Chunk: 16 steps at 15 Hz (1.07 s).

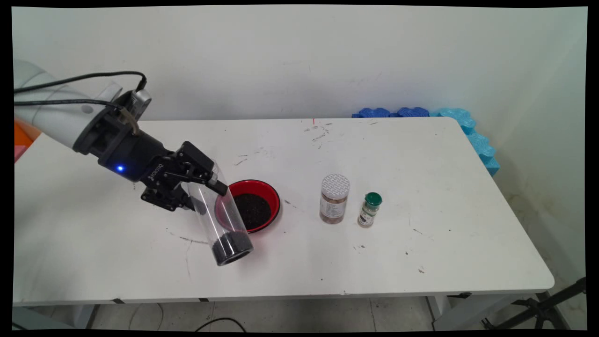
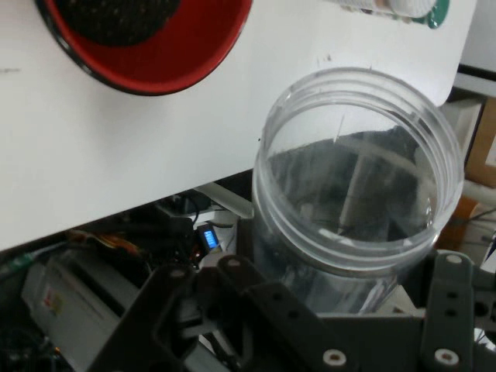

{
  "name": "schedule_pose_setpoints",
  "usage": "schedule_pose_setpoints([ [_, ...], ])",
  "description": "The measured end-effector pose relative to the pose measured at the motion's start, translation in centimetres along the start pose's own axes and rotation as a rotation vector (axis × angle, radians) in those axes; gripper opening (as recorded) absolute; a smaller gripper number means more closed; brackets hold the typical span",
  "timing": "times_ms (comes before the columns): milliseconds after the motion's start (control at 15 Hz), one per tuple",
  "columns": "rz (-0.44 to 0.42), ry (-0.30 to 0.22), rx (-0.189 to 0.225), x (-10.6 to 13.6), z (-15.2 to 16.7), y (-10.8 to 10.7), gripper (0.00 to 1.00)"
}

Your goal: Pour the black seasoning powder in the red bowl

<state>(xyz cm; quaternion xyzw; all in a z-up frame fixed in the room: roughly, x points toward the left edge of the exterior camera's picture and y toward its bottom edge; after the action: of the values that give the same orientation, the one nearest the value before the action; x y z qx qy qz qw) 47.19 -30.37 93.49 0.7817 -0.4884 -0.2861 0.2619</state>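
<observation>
Here tool [image 1: 199, 194] grips tilted clear jar [image 1: 223, 220] w/ dark grains beside red bowl [image 1: 255, 206].

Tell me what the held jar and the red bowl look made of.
Jar: clear plastic, probably; the table shows through its wall, and its rim is moulded with ridges. Bowl: glossy red with a dark rim, likely plastic or lacquer; can't tell which.

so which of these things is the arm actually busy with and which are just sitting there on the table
In use:
- gripper, shut on the clear jar, which is tilted and holds dark grains at its lower end
- red bowl of dark grains, right behind the jar

Standing apart, to the right:
- white-lidded spice jar
- green-capped bottle
- blue foam at the table's far corner
</observation>
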Motion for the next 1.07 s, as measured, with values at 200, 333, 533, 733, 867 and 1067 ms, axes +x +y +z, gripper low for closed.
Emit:
schedule_pose_setpoints([
  [200,-0.071,-0.003,-0.004,0.2,0.3,-0.3,0.00],
  [333,-0.131,-0.006,-0.011,0.3,0.6,-0.5,0.00],
  [533,-0.197,-0.008,-0.023,0.6,0.9,-0.6,0.00],
  [733,-0.285,-0.003,-0.044,1.1,1.3,-0.7,0.00],
  [867,-0.344,-0.001,-0.063,1.6,1.6,-0.6,0.00],
  [1067,-0.431,0.007,-0.091,2.1,1.8,-0.7,0.00],
])
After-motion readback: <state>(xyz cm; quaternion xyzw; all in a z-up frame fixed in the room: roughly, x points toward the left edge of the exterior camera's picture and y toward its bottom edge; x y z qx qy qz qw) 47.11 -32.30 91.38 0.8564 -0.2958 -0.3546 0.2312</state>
